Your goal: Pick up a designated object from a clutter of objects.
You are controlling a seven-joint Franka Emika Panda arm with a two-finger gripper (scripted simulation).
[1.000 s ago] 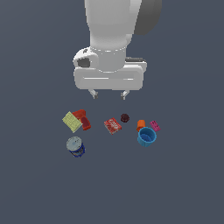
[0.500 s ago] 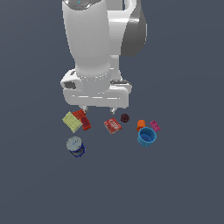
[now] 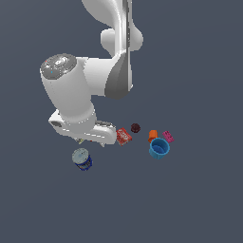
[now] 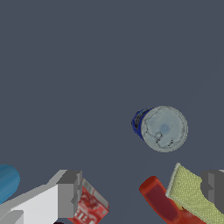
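Your arm (image 3: 95, 85) was folded low over the floor (image 3: 199, 71), wrist housing tipped toward the exterior view's left and hand pointing down at the left end of the clutter. In the exterior view the hand body hid the gripper; only finger stubs showed under it.

In the wrist view the gripper (image 4: 142, 192) was spread wide: one finger (image 4: 69, 192) stood over the red flat packet (image 4: 89, 206), the other finger (image 4: 215, 189) over the yellow-green pad (image 4: 190, 194). Nothing sat between them except part of the red blocky piece (image 4: 159, 199).

The blue can (image 3: 82, 159) stood upright and alone at about 7 o'clock from the hand in the exterior view, just clear of it, untouched. From the wrist view you saw its silvery-grey round top (image 4: 164, 128) with a sliver of blue wall.

The light-blue cup (image 3: 159, 148) stood open end up at the row's right end in the exterior view; you could not tell its contents, the inside read plain blue. The orange piece (image 3: 152, 135) touched its rim at 11 o'clock, the pink tile (image 3: 168, 136) sat at 1 o'clock, and the dark maroon ball (image 3: 135, 127) lay near the packet.
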